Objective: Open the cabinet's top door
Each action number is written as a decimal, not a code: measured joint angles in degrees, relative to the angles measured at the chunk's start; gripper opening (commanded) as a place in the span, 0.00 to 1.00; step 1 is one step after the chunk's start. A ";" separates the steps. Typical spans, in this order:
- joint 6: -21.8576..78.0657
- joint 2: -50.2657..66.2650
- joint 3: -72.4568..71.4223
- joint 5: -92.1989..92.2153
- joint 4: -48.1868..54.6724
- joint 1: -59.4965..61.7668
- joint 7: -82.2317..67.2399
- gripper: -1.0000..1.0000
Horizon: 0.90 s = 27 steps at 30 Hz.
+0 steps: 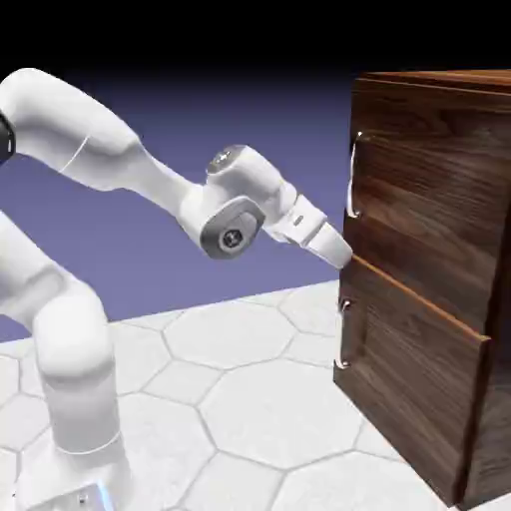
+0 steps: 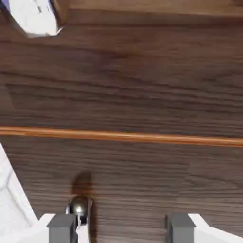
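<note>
Exterior view: your jaws sit low for this one. The top door [image 1: 429, 200] is the upper front panel of the cabinet [image 1: 489, 399], and looks closed. Its handle bar [image 1: 351, 180] runs upright near the panel's far edge. The fingertips [image 2: 62, 229] are below that bar's bottom end, close to the orange strip [image 1: 419, 296] between the panels.

Hand view: jaws are apart, nothing clamped between them. They spread roughly across an upright bar, so I'd keep the roll. The lower handle [image 2: 79, 211] shows right by the fingertip on that view's left; wrong door, don't close on it. The bright metal piece at that view's top left is probably the bottom end of the top bar; too cropped to be sure.

So you likely need to go up and toward the handle edge, backing off first so you don't snag the lower handle. Then straddle the bar and close.
</note>
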<state>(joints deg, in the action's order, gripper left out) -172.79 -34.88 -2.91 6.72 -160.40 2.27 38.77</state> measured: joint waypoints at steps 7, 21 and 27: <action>3.15 -5.76 -7.56 17.45 1.57 7.68 -9.56 0.50; 9.44 -17.28 -22.68 52.34 4.72 23.05 -28.68 0.50; 12.13 -22.22 -29.16 67.29 6.06 29.63 -36.87 0.50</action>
<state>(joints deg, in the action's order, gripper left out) -160.66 -57.10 -32.08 74.01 -154.33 31.91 1.90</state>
